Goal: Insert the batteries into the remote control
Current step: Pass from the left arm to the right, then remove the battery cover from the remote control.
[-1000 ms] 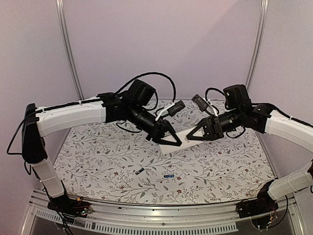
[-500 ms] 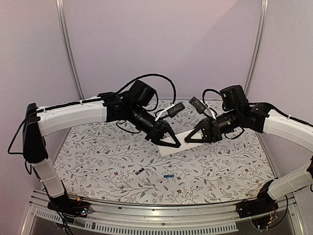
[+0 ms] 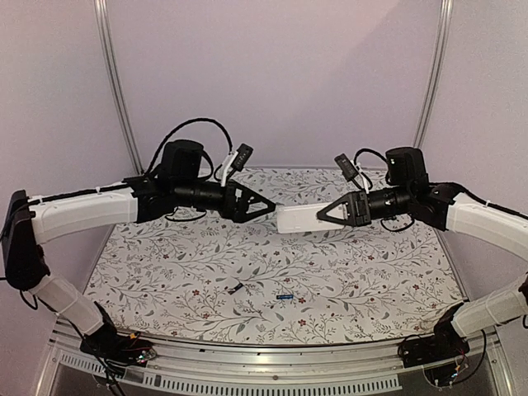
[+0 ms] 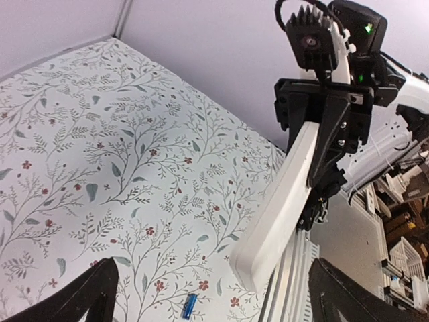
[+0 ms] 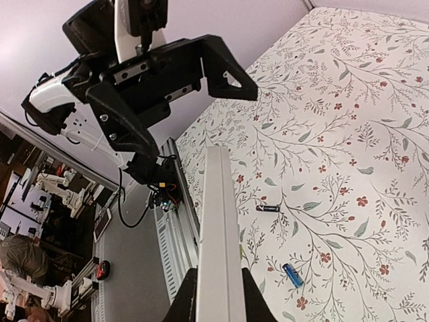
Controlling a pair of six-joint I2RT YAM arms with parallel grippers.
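The left gripper (image 3: 262, 208) hung in the air above the left-centre of the floral tabletop (image 3: 157, 272), with its jaws spread wide and nothing between them. In the left wrist view its two fingers stood far apart at the bottom corners of the picture.

On the tabletop, close to the near edge and around its middle, lay the batteries. The blackish battery (image 3: 236, 288) was to the left and the blue battery (image 3: 285, 296) to its right, a little nearer the edge. The two were near each other but not touching, and neither gripper was touching them.

Above the tabletop's centre, the remote control (image 3: 295, 219) was lifted off the surface and lay roughly level. Its free end pointed toward the left gripper, with a small gap between them. Only plain white sides of it showed in the wrist views, so its buttons could not be made out.

The right gripper (image 3: 323, 216) was clamped on the right end of the remote control, its fingers pressed against the two long sides.
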